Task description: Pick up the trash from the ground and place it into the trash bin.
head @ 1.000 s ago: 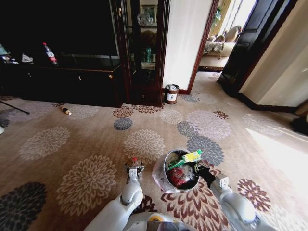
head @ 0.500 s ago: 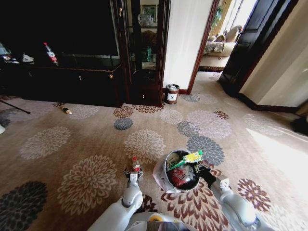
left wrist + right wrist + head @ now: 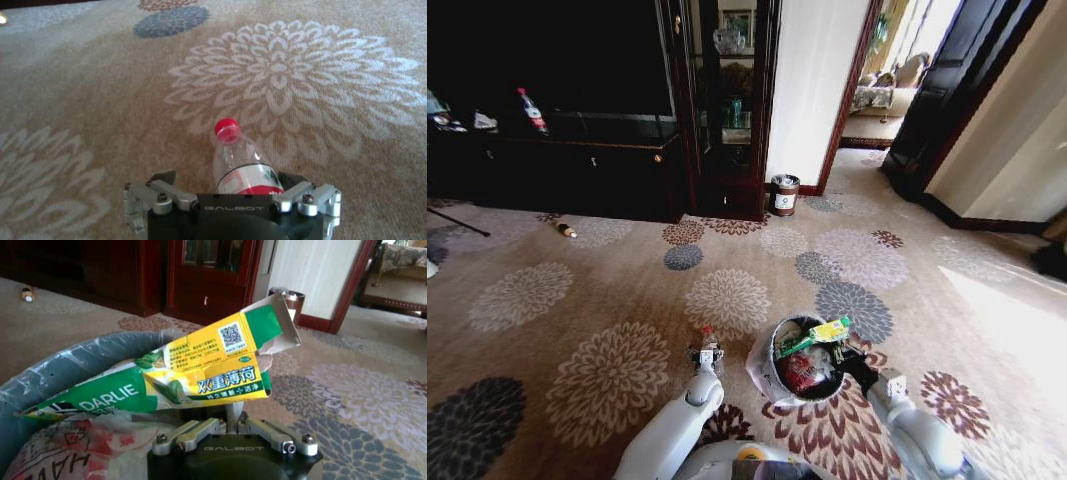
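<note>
- The left gripper (image 3: 707,352), low and centre-left in the head view, is over the carpet (image 3: 607,300). A clear bottle (image 3: 241,167) with a red cap lies between its spread fingers (image 3: 162,181), cap pointing away from the wrist.
- The bottle sits closer to one finger than the other. If the fingers close off-centre, the round, slick body could roll or squirt out across the carpet.
- The right gripper (image 3: 852,357) is at the right rim of the bin (image 3: 763,362), in the lower centre of the head view. A torn green and yellow carton (image 3: 193,367) lies across the bin mouth.
- The bin already holds a red-white packet (image 3: 802,368) and looks well filled. The carton is long and rests across the rim, so it may tip out onto the carpet instead of dropping in.
- The liner (image 3: 63,370) is loose; a tug from the fingers could drag it or shift the light bin.
- Another small bottle (image 3: 564,230) lies far off at upper left, near the dark cabinet (image 3: 577,170).
</note>
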### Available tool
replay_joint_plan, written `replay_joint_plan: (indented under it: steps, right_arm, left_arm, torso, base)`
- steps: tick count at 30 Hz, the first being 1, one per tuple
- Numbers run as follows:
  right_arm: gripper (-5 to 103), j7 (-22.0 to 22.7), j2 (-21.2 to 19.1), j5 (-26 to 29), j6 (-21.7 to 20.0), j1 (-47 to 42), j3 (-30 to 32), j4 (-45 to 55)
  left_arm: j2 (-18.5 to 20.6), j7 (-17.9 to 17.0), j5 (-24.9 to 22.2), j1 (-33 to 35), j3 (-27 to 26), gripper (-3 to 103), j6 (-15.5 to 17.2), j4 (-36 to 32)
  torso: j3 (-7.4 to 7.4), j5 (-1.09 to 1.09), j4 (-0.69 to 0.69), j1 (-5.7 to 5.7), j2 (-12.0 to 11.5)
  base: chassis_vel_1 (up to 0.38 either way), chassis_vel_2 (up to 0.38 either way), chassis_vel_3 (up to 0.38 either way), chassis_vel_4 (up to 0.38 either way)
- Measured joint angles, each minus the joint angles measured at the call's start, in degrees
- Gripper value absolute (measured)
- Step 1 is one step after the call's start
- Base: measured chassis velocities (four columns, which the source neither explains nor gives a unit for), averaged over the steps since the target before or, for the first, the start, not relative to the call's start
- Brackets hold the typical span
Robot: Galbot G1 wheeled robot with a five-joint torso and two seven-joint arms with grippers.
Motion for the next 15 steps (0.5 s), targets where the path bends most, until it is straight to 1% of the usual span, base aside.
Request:
replay_joint_plan:
  steps: [1, 2, 3, 4, 5, 6, 10, 12, 14, 15]
  right_arm:
    - [2, 0.0, 0.0, 0.0, 0.0, 0.0, 0.0, 0.0]
    - [2, 0.0, -0.1, 0.1, 0.0, 0.0, 0.0, 0.0]
    - [2, 0.0, -0.1, 0.1, 0.0, -0.1, 0.0, 0.0]
    - [2, 0.1, -0.1, 0.1, 0.0, -0.1, 0.0, 0.0]
    - [2, 0.1, -0.2, 0.2, 0.0, -0.1, 0.0, 0.0]
    - [2, 0.1, -0.2, 0.2, 0.0, -0.1, 0.0, 0.0]
    - [2, 0.4, -0.6, 0.5, -0.1, 0.2, -0.1, 0.0]
    - [2, 0.4, -0.6, 0.5, -0.1, 0.3, -0.2, 0.0]
    - [2, 0.5, -0.6, 0.5, -0.2, 0.5, -0.3, -0.1]
    - [2, 0.5, -0.6, 0.5, -0.2, 0.5, -0.3, -0.1]
  left_arm:
    - [0.0, 0.0, 0.0, 0.0, 0.0, 100, 0.0, 0.0]
    - [0.0, 0.7, 0.0, -0.5, 0.1, 100, -0.7, 1.2]
    - [-0.1, 1.3, 0.0, -1.0, 0.1, 97, -1.3, 2.2]
    - [-0.2, 1.8, 0.1, -1.2, 0.2, 97, -1.7, 2.9]
    - [-0.4, 2.3, 0.1, -1.5, 0.2, 92, -2.1, 3.8]
    - [-0.4, 2.3, 0.1, -1.5, 0.2, 92, -2.1, 3.8]
    - [-0.6, 3.2, 0.2, -1.8, 0.2, 71, -3.2, 5.0]
    - [-0.5, 3.3, 0.2, -1.7, 0.2, 71, -3.3, 4.9]
    - [-0.2, 3.7, 0.4, -1.5, 0.2, 60, -3.7, 4.4]
    - [-0.2, 3.7, 0.4, -1.5, 0.2, 60, -3.7, 4.4]
  torso:
    - [0.0, 0.0, 0.0, 0.0, 0.0]
    - [0.0, 0.0, 0.01, 0.0, 0.0]
    - [0.0, 0.0, 0.0, 0.0, 0.0]
    - [0.0, 0.01, 0.0, 0.0, 0.0]
    - [0.0, 0.0, 0.0, 0.0, 0.0]
    - [0.0, 0.0, 0.0, 0.0, 0.0]
    - [0.0, 0.0, 0.0, 0.0, 0.0]
    - [0.0, 0.0, 0.0, 0.0, 0.0]
    - [0.0, 0.0, 0.0, 0.0, 0.0]
    - [0.0, 0.0, 0.0, 0.0, 0.0]
  base:
    - [0.0, 0.0, 0.0, 0.0]
    - [0.0, 0.0, 0.0, 0.0]
    - [0.0, 0.0, 0.0, 0.0]
    - [0.0, 0.0, 0.0, 0.0]
    - [0.0, 0.0, 0.0, 0.0]
    - [0.0, 0.0, 0.0, 0.0]
    - [0.0, 0.0, 0.0, 0.0]
    - [0.0, 0.0, 0.0, 0.0]
    - [0.0, 0.0, 0.0, 0.0]
    - [0.0, 0.0, 0.0, 0.0]
